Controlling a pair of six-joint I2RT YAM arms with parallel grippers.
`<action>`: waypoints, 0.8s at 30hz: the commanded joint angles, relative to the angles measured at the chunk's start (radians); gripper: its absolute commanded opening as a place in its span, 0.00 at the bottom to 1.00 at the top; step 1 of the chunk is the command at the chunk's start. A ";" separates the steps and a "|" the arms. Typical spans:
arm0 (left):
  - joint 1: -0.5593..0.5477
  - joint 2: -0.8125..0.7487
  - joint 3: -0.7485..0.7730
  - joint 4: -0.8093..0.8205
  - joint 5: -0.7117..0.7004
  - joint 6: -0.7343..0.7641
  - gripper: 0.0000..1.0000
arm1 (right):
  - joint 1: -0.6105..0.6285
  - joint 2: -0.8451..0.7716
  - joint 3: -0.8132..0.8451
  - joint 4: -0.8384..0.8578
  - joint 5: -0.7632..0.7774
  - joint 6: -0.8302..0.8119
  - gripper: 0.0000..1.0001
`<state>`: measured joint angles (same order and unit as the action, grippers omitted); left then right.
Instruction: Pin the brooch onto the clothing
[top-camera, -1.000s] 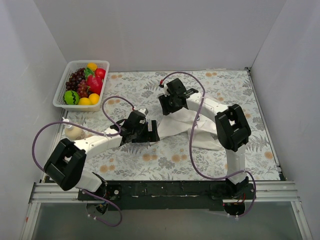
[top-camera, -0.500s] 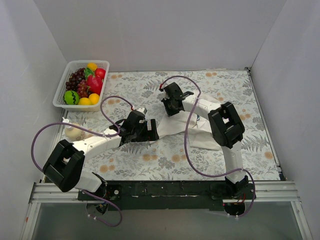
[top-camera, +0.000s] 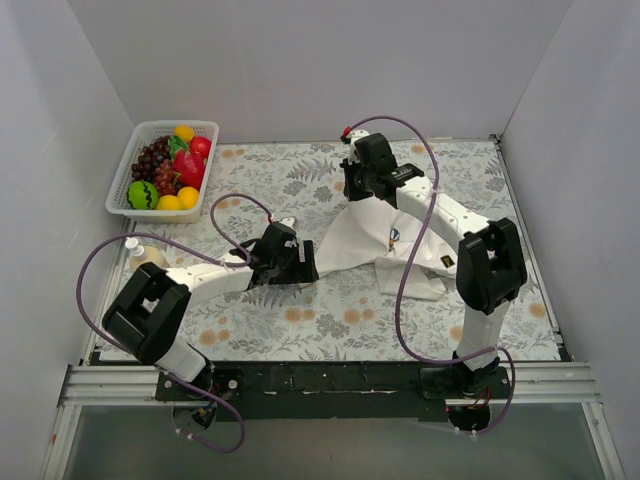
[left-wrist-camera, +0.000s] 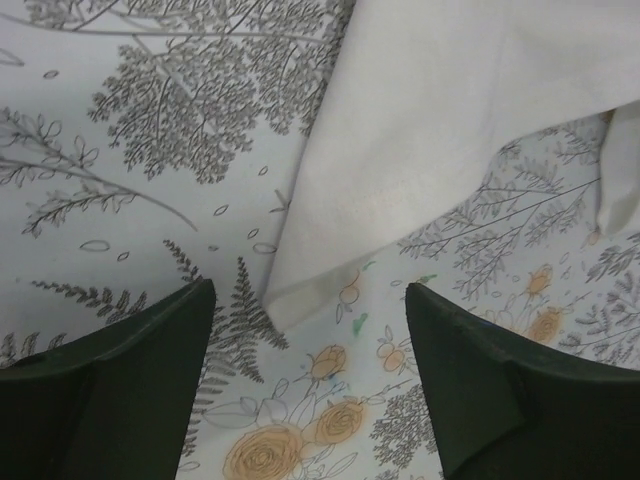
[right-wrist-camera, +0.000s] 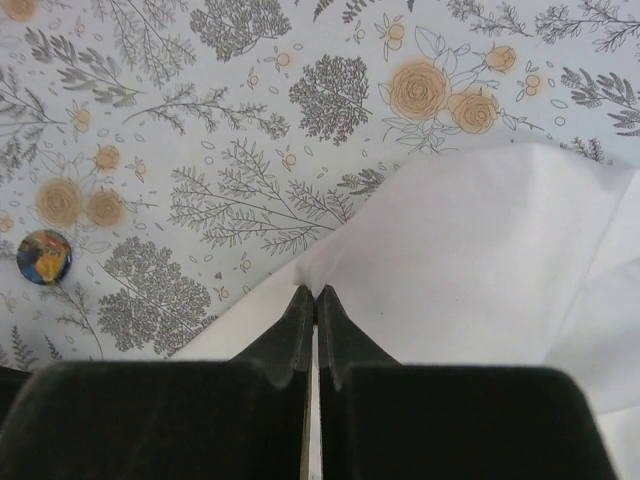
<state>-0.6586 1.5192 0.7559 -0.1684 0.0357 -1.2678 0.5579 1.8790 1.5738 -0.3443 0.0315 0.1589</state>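
Note:
The clothing (top-camera: 385, 255), a white T-shirt, lies crumpled at mid-table with its blue-and-white flower print (top-camera: 396, 238) showing. My right gripper (top-camera: 358, 192) is at the shirt's far edge, shut on a pinch of white fabric (right-wrist-camera: 440, 250) in the right wrist view (right-wrist-camera: 315, 292). The brooch (right-wrist-camera: 44, 257), a tiny dark blue and orange button, lies on the floral cloth to the left of that gripper. My left gripper (top-camera: 300, 268) is at the shirt's left corner. It stands open (left-wrist-camera: 308, 290), and the corner (left-wrist-camera: 300, 295) lies on the table between its fingertips, ungripped.
A white basket (top-camera: 125, 175) of toy fruit stands at the back left. A small pale bottle-like object (top-camera: 146, 260) lies by the table's left edge. White walls close in three sides. The floral tablecloth (top-camera: 300, 320) covers the table.
My right gripper shut on the shirt's edge and drew it toward the back right, spreading the shirt and uncovering the flower print. The left gripper stayed at the shirt's left corner.

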 joint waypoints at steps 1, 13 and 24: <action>-0.001 0.047 -0.023 0.078 0.010 -0.001 0.69 | -0.013 -0.046 -0.003 0.027 -0.058 0.028 0.01; -0.001 0.118 0.035 0.130 0.040 0.022 0.00 | -0.111 -0.167 0.002 0.034 -0.139 0.060 0.01; 0.011 -0.051 0.566 -0.121 -0.272 0.225 0.00 | -0.231 -0.540 0.109 0.076 -0.135 0.051 0.01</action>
<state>-0.6563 1.5829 1.1095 -0.2329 -0.0959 -1.1625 0.3477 1.5139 1.5780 -0.3492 -0.1329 0.2119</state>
